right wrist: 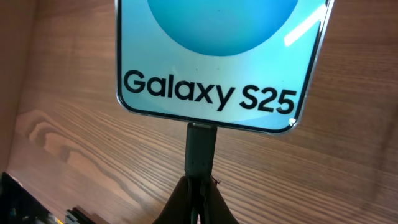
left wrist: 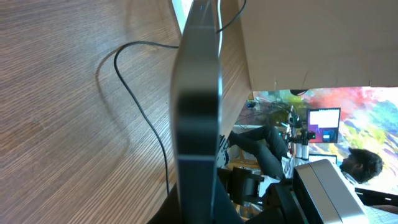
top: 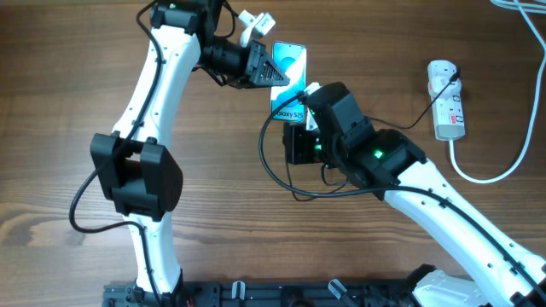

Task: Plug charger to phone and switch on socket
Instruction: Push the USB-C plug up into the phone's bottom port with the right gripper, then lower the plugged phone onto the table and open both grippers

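Touching phone bottom edge: charger

Reads "Galaxy S25" in bold black letters across the lower end of the flat rectangular smartphone with a pale blue screen, just beneath a darker blue circle, as seen from the right wrist. Fills nearly the full width of the glass, on one line, capital G and capital S. Appears again from overhead on the same smartphone, tiny and slanted, near the end by the black arm; barely legible there. Bears small red marks and faint print on the elongated white plastic power strip; too small to read.
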You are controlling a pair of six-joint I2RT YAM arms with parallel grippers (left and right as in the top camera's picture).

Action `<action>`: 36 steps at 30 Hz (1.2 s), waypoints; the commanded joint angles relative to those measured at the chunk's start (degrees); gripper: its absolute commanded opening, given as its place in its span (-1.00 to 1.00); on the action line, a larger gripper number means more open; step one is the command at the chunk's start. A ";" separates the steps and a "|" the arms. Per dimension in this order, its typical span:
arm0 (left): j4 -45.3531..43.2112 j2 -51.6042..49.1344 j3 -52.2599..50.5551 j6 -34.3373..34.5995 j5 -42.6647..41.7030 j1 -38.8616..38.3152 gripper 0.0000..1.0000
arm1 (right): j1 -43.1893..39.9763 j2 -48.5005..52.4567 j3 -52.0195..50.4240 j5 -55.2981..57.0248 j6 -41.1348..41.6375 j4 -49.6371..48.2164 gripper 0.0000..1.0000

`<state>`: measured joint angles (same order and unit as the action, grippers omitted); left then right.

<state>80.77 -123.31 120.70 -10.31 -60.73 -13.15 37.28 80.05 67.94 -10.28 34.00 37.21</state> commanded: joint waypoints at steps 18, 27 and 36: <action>0.15 1.36 -0.85 10.86 23.30 -0.15 -0.92 | -1.57 0.31 1.05 -4.57 -6.03 8.22 0.79; -10.64 0.04 -13.29 11.50 23.30 -0.63 -0.92 | -1.57 0.33 1.03 -6.60 0.57 13.00 0.99; -20.24 -1.88 -23.21 15.30 20.76 -2.60 -0.92 | -1.57 0.37 0.94 -6.58 2.14 12.63 0.99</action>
<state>61.60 -124.22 97.93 3.92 -36.91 -14.37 35.90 80.05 68.07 -16.12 34.68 50.15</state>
